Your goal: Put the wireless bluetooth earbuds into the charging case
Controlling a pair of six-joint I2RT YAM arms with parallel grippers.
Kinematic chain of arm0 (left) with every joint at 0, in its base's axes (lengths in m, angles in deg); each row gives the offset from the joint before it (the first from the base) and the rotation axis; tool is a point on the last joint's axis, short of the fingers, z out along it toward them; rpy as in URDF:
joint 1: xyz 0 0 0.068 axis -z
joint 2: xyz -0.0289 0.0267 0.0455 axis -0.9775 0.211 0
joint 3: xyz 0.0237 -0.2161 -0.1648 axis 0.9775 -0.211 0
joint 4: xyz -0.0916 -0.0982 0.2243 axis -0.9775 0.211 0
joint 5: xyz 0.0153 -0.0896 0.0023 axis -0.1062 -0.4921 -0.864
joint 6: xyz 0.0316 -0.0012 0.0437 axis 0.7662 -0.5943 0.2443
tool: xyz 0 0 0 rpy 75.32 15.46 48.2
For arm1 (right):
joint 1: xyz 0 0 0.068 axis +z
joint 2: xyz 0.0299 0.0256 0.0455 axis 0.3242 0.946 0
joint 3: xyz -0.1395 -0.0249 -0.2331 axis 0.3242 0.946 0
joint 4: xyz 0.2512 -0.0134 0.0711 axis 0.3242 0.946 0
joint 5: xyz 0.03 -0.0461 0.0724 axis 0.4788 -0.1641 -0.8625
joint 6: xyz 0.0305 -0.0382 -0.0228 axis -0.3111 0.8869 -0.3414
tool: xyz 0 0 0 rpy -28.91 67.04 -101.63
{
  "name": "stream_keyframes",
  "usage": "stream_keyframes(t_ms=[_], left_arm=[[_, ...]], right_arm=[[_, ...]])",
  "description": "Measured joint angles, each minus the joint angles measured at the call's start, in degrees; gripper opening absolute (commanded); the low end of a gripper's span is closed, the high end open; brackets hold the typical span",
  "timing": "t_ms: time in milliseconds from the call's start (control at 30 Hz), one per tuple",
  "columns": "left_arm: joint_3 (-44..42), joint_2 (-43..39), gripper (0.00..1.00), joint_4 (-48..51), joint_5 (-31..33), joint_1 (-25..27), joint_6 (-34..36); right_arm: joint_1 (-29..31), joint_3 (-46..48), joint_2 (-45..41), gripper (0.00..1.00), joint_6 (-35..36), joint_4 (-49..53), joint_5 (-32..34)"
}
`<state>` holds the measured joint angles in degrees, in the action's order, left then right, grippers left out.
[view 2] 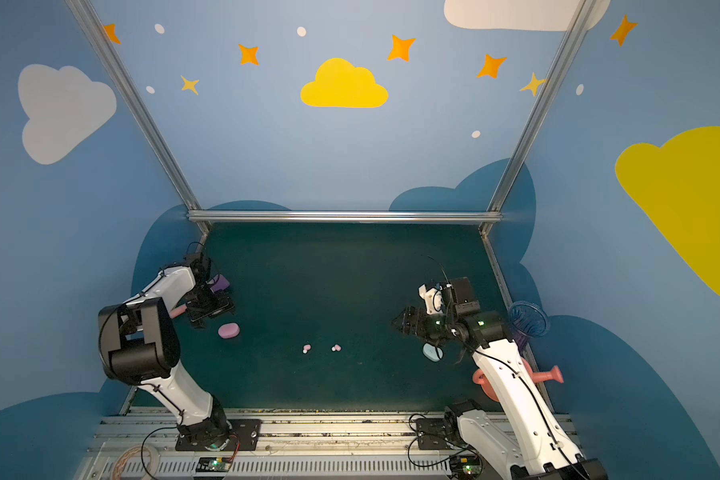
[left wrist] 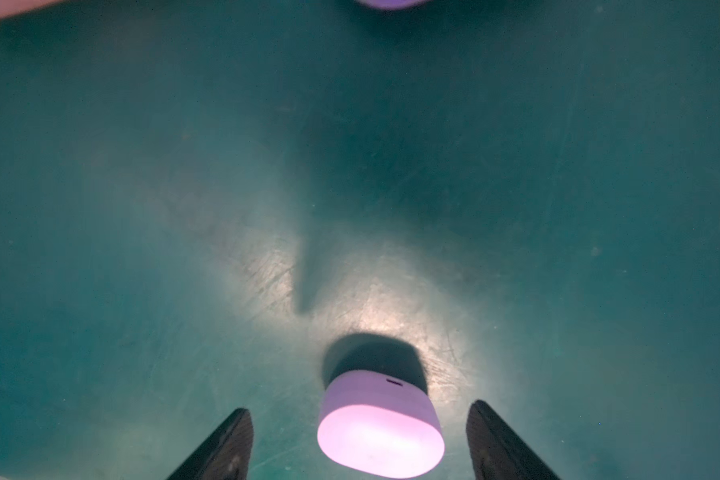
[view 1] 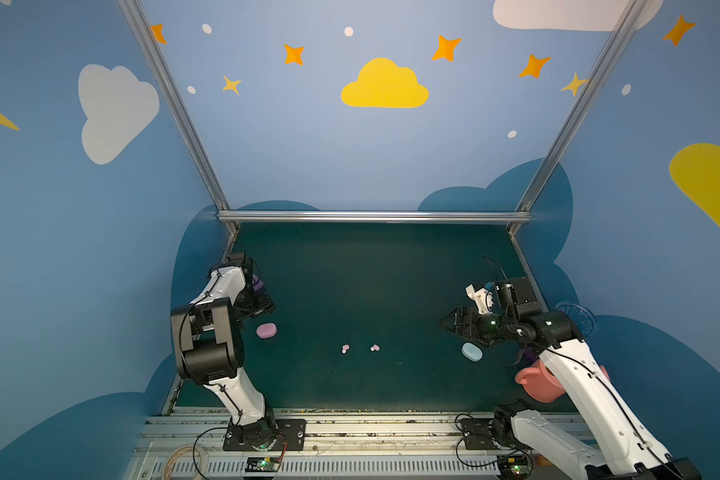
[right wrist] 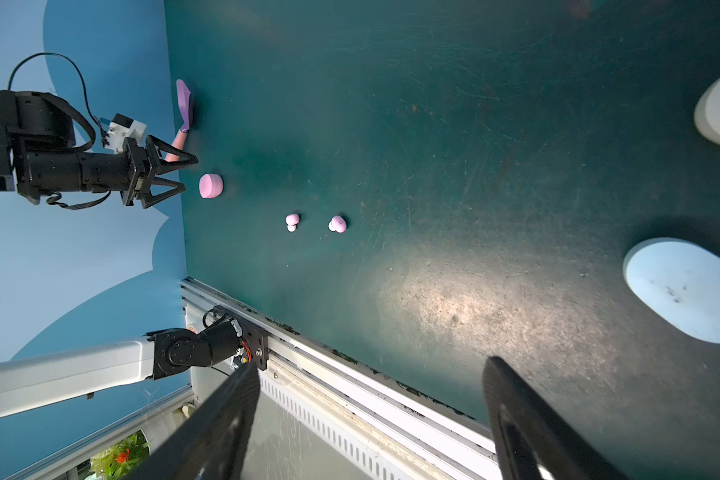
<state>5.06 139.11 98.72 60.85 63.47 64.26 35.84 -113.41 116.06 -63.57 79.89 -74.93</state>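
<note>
The left end effector point(left wrist: 360, 409) stands wide astride the pink case point(left wrist: 379, 432), at 9 o'clock from the pink earbuds point(view 1: 345, 348) on the desk point(view 1: 350, 282), so an off-centre squeeze could skid it, while the right end effector point(right wrist: 368, 365) gapes empty.

- No text, label, brand or number can be read anywhere.
- The pink case point(left wrist: 381, 436) and the pale blue case point(right wrist: 686, 291) carry no legible print.

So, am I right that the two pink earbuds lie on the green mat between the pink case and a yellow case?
No, the right wrist view shows the pink earbuds on the green mat between the pink case and a pale blue case, not a yellow one.
</note>
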Motion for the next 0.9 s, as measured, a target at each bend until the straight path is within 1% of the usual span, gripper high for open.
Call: stream_keyframes(t_ms=[567, 667, 800, 900], left_arm=[[-2.2, 3.1, 0.75, -2.5, 1.7, -1.0, -6.8], [-2.4, 3.1, 0.74, -2.4, 2.0, -1.3, -7.3], [-3.6, 3.1, 0.68, -2.5, 2.0, -1.3, -7.9], [-4.8, 3.0, 0.66, -2.4, 1.9, -1.4, -8.2]], right_arm=[[-1.9, 0.0, -2.5, 0.83, 1.2, 0.0, -2.1], [-2.2, 0.0, -2.5, 0.83, 1.5, 0.0, -2.4], [-2.6, 0.0, -2.5, 0.83, 1.7, 0.0, -2.8], [-2.8, 0.0, -2.5, 0.83, 1.9, 0.0, -3.1]])
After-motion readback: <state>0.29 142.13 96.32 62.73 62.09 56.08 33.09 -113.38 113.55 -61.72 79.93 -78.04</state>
